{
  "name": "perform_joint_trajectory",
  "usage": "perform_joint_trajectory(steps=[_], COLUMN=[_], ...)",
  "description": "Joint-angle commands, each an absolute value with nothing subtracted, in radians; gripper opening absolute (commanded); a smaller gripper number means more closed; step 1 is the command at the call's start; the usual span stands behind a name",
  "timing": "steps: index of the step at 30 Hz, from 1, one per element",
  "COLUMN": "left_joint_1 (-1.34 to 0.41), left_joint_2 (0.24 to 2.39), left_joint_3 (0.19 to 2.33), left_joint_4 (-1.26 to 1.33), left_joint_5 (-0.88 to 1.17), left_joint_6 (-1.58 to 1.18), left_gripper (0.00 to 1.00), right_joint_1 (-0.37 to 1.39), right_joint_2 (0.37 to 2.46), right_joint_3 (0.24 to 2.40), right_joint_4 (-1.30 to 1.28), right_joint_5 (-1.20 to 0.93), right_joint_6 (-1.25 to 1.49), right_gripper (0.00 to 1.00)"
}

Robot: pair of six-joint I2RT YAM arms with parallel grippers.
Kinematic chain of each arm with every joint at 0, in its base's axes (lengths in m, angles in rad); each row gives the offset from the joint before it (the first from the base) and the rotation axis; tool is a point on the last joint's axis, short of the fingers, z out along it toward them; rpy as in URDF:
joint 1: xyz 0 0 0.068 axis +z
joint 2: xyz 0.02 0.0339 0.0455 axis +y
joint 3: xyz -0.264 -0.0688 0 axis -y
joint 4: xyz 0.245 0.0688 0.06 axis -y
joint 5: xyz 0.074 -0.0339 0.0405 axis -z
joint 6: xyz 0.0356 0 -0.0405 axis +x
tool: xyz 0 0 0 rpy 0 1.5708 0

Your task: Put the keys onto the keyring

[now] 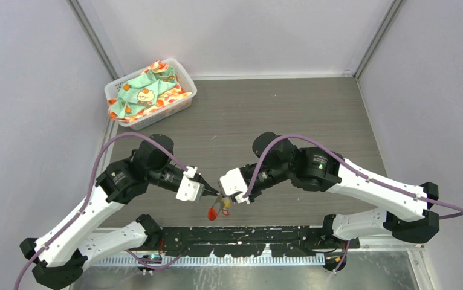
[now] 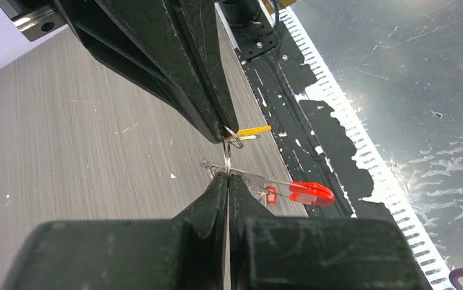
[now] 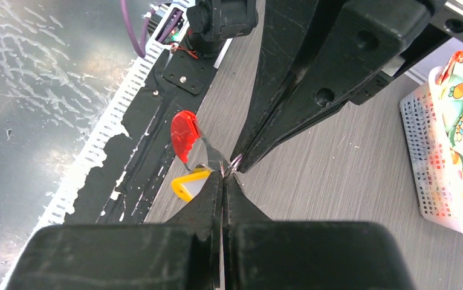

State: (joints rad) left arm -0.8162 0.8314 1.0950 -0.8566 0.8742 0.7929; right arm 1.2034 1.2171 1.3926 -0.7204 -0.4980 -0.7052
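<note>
My two grippers meet tip to tip above the table's near edge. My left gripper (image 1: 215, 194) (image 2: 227, 176) is shut on the keyring (image 2: 227, 159), a thin silvery wire loop seen edge-on. The red-headed key (image 2: 310, 192) (image 3: 184, 134) hangs from the loop, its blade lying across the left fingertips; it shows red below the grippers in the top view (image 1: 212, 212). My right gripper (image 1: 223, 200) (image 3: 224, 174) is shut on the yellow-headed key (image 3: 187, 184) (image 2: 248, 129), held against the loop. No beaded chain or red crescent shows.
A white basket (image 1: 184, 99) (image 3: 422, 157) with patterned cloth (image 1: 147, 90) stands at the back left. The black mounting rail (image 1: 247, 235) and a shiny metal surface (image 2: 410, 78) lie just beyond the table's near edge, under the keys.
</note>
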Motion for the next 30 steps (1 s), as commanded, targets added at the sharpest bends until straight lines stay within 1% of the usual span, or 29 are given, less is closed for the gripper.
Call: perform_joint_trajectory(steps=[1,5,11,21,26,30], left_joint_1=[-0.830,-0.833,-0.838,-0.838,-0.839,-0.841], left_joint_2=[0.818,0.824,0.828,0.816,0.822,0.821], left_joint_3=[1.106,1.111,1.116,1.120,1.124,1.127], left_joint_4=[-0.816,-0.838,-0.839,-0.845,-0.843,-0.841], left_joint_5=[0.966,0.968,0.968,0.957,0.968,0.964], left_joint_6=[0.813,0.838,0.847,0.844,0.845,0.843], left_gripper=[0.00,0.00,0.00,0.00,0.00,0.00], right_joint_1=[1.198,1.199,1.200,1.194,1.194,1.193], right_joint_2=[1.201,1.185,1.195,1.200,1.220,1.260], right_joint_3=[1.376,1.333,1.339,1.425,1.441,1.485], right_joint_4=[-0.533,-0.458,-0.475,-0.721,-0.741,-0.765], right_joint_5=[-0.419,-0.388,-0.387,-0.464,-0.447,-0.490], right_joint_6=[-0.732,-0.715,-0.744,-0.861,-0.888,-0.893], right_gripper=[0.01,0.01,0.01,0.01,0.01,0.01])
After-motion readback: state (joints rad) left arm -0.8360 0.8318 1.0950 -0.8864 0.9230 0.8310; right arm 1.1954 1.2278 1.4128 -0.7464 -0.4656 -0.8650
